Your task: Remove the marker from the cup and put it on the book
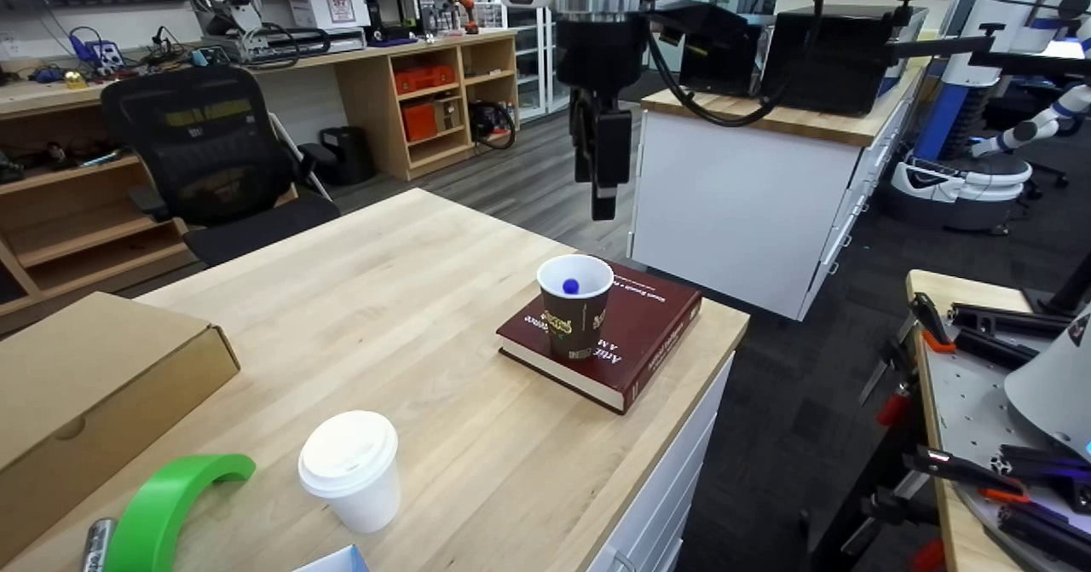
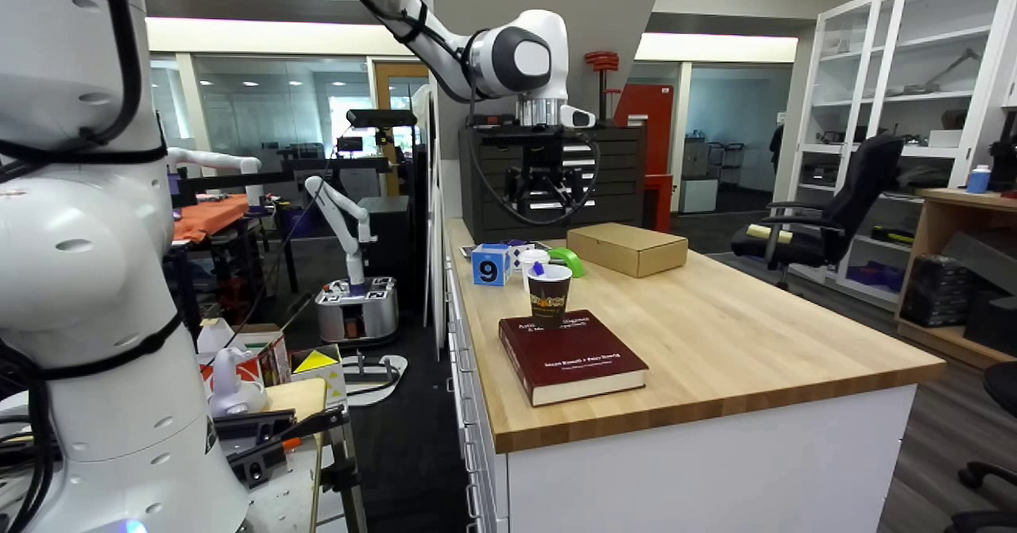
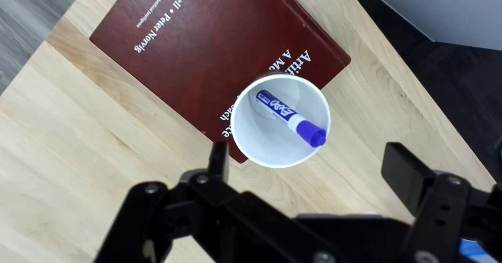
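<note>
The blue marker (image 3: 288, 116) leans inside the cup (image 3: 270, 149), its cap end resting at the rim. The cup is dark brown outside with a white inside, and shows in both exterior views (image 1: 569, 325) (image 2: 550, 299). It stands upright near one end of the maroon hardcover book (image 3: 204, 39), which also shows in both exterior views (image 1: 652, 325) (image 2: 568, 358). The marker's tip shows above the rim (image 1: 570, 286) (image 2: 538, 269). My gripper (image 3: 308, 151) is open and empty, fingers wide apart. In both exterior views the gripper (image 1: 603, 197) (image 2: 545, 195) is above the cup, touching nothing.
A white lidded cup (image 1: 354, 470), a green arch (image 1: 170, 504) and a cardboard box (image 1: 102, 384) stand on the wooden table (image 1: 383, 299). A blue box with a 9 (image 2: 491, 265) stands near the lidded cup. The book lies near a table corner.
</note>
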{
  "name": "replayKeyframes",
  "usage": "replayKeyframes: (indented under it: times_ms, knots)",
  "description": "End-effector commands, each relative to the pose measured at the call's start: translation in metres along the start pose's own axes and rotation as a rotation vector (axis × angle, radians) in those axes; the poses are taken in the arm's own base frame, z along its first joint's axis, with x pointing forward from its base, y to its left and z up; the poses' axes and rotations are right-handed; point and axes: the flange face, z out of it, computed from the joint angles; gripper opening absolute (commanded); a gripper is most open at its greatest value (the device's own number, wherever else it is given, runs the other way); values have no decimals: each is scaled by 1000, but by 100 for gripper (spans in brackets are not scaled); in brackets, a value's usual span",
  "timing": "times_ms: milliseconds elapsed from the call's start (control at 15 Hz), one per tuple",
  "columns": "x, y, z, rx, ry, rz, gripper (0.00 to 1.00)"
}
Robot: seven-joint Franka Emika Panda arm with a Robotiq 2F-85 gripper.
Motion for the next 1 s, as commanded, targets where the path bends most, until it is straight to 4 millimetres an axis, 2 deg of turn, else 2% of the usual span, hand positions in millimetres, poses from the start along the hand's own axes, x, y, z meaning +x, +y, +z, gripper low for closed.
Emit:
replayKeyframes:
  times_ms: [0,400,933]
  knots:
    - [3,-1,2,3,-3,-3,100]
    - [6,-1,3,5,-2,-4,100]
    - [6,-24,16,4,-31,-35,100]
